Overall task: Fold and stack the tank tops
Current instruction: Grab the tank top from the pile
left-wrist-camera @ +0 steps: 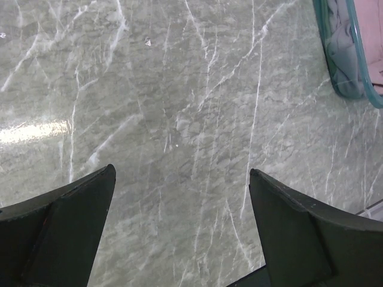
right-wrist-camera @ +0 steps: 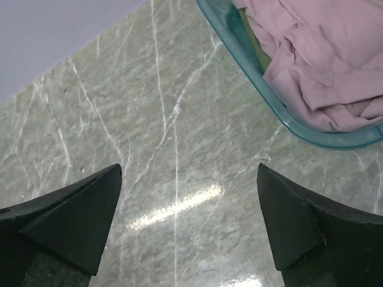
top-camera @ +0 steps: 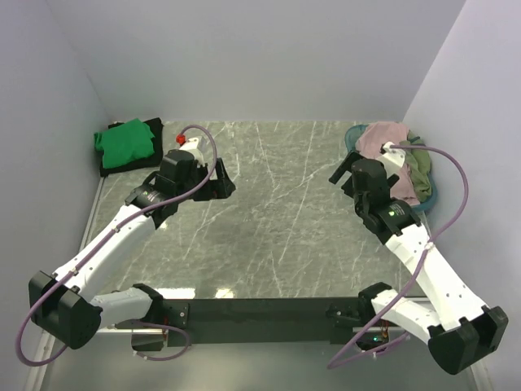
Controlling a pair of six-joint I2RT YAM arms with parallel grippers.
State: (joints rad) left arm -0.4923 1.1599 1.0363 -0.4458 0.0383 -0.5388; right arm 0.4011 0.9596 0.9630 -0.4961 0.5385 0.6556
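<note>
On the table (top-camera: 277,212), the basket (right-wrist-camera: 254,81) at the far right edge holds the pink top (right-wrist-camera: 323,54); the green top (top-camera: 126,140) lies folded at the far left corner. Left gripper (left-wrist-camera: 179,173) and right gripper (right-wrist-camera: 188,170) hang spread, empty — right should pinch only pink's loose edge.

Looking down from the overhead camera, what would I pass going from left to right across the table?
Green tank top folded on a black one → left claw, open → right claw, open → pink tank top in the teal basket.
</note>
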